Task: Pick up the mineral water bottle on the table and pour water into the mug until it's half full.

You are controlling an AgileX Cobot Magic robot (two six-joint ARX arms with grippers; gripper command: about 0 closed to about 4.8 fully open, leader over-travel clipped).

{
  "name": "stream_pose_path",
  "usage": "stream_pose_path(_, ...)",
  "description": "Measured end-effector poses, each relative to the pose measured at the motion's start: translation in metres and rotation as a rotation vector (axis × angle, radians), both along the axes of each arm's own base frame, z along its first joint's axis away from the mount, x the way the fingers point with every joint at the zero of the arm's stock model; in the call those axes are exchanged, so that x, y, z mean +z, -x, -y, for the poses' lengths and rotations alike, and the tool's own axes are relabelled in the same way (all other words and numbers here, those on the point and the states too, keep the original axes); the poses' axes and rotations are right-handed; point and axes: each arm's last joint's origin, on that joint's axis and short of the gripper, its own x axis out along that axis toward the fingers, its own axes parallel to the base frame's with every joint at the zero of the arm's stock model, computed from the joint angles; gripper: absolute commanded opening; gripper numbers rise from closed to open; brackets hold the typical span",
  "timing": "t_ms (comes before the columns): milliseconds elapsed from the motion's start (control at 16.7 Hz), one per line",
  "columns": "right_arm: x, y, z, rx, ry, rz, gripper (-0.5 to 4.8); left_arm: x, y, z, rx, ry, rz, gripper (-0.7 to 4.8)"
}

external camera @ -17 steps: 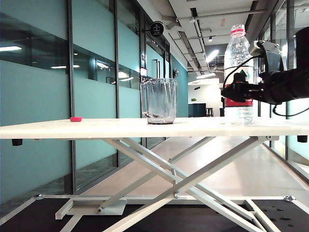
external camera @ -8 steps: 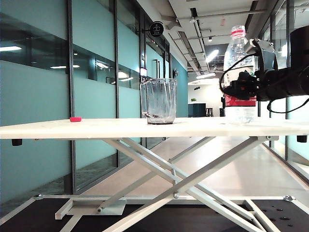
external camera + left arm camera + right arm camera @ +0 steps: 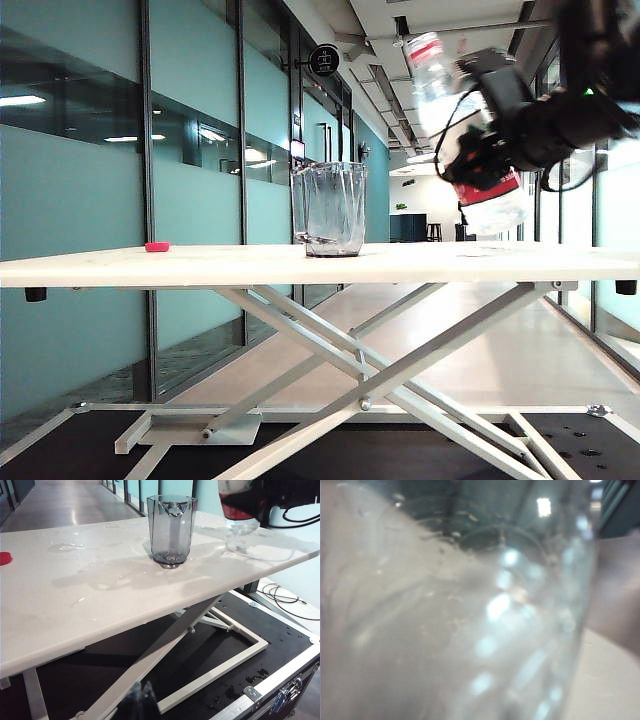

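A small red cap (image 3: 157, 246) lies on the white desk (image 3: 200, 265) near its left end. The left claw (image 3: 141, 702) is held higher than the desk top, with only dark blurred tips showing in the left wrist view, so I cannot tell whether it is open or closed. Around the desk's middle, the mug (image 3: 329, 208) stands upright (clear faceted glass, dark at the base), and small splashes of water (image 3: 65, 546) dot the desk surface near it. Right of the mug, lifted clear above the desk's right part, the mineral water bottle (image 3: 455, 95) hangs tilted, its red-capped top leaning towards the mug and its base out to the right. The right claw (image 3: 478, 160) is clamped across the bottle at its red label. In the right wrist view the bottle's clear wall (image 3: 470, 620) fills nearly everything, blurred.
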Motion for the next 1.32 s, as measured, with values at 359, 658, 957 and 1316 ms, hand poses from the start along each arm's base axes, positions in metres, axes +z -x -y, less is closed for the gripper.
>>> stream_pose_path(359, 0.042, -0.014, -0.032, -0.198, 0.345, -0.078, 1.48, 0.000, 0.000, 0.000, 0.000, 0.000, -0.001, -0.05)
stream_pose_path(658, 0.052, -0.012, -0.048, -0.194, 0.685, 0.003, 1.48, 0.000, 0.000, 0.000, 0.000, 0.000, -0.002, -0.05)
stream_pose_path(957, 0.052, -0.009, -0.054, -0.197, 0.890, 0.022, 1.48, -0.001, 0.000, 0.000, -0.001, -0.013, 0.004, -0.05)
stream_pose_path(1316, 0.052, -0.009, -0.052, -0.213, 1.108, 0.025, 1.48, -0.002, 0.000, 0.000, -0.002, -0.020, -0.001, -0.05)
